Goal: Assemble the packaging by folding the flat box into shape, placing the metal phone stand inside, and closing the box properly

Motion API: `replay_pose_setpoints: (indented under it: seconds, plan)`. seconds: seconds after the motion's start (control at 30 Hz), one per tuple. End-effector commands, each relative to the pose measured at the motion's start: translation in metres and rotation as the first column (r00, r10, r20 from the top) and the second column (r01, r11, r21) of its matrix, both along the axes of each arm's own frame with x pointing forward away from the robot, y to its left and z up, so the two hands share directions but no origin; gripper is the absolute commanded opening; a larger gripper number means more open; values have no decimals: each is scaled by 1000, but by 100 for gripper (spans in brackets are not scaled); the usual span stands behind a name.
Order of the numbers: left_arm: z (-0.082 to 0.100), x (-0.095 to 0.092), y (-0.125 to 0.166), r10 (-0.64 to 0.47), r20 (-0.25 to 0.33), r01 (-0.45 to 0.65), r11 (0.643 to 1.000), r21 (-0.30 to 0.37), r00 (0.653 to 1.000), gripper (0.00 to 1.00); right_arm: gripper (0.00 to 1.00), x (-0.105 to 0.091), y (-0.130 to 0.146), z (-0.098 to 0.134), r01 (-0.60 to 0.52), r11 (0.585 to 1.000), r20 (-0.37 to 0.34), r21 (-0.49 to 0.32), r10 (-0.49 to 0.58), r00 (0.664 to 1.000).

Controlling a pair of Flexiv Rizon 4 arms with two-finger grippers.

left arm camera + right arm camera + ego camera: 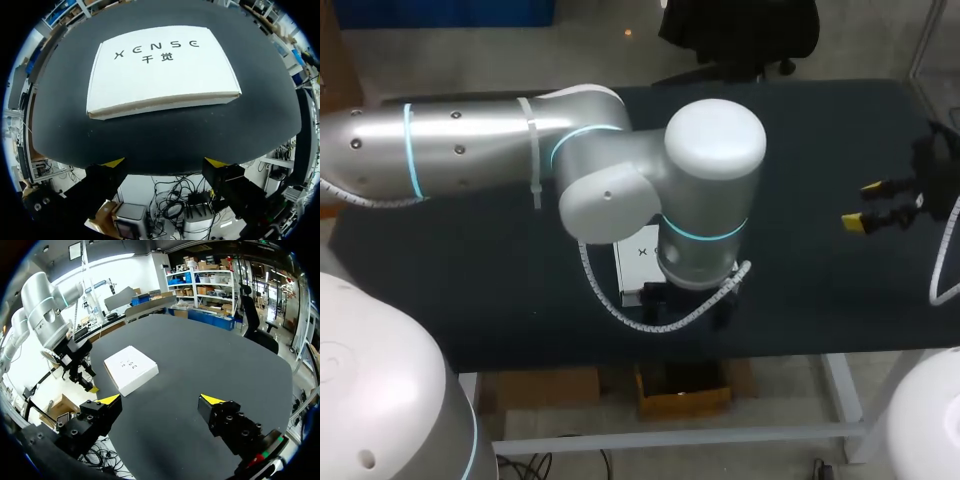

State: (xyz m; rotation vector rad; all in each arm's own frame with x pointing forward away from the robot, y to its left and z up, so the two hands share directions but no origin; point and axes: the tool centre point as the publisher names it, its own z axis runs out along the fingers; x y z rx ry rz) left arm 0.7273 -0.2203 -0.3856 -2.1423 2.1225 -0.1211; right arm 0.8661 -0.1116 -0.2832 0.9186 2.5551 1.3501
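A white cardboard box (160, 70) lies closed and flat on the dark table (165, 135), near its front edge. In the head view only a corner of the box (638, 262) shows under my left arm's wrist (705, 200). My left gripper (164, 162) hovers just off the front edge, short of the box, fingers open and nothing between them. My right gripper (866, 204) hangs open over the table's right side, far from the box (131, 369). In the right wrist view the right gripper (160, 400) holds nothing. No metal phone stand is in view.
The table's front edge (720, 350) runs just under the left gripper. My left arm (470, 140) stretches across the table's left half from the left side. Bare dark tabletop (810, 260) lies between the box and the right gripper.
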Motion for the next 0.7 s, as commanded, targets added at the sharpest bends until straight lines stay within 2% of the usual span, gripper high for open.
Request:
replay_pose_setpoints:
  seconds: [0.03,0.23,0.6,0.7]
  plan:
    - [-3,8,-5,40,5,-40,999,17,999,100,100,-2,0,0,1,1000,5,3,-1,1000]
    - [-9,24,-1,72,5,-72,997,-6,997,100,100,-2,0,0,1,1000,5,3,-1,1000]
    - [-13,42,7,86,2,-86,996,-28,996,100,100,-2,0,0,1,1000,5,3,-1,1000]
    - [-15,46,7,84,-5,-84,996,-34,996,100,100,3,-3,0,55,998,51,7,-55,997]
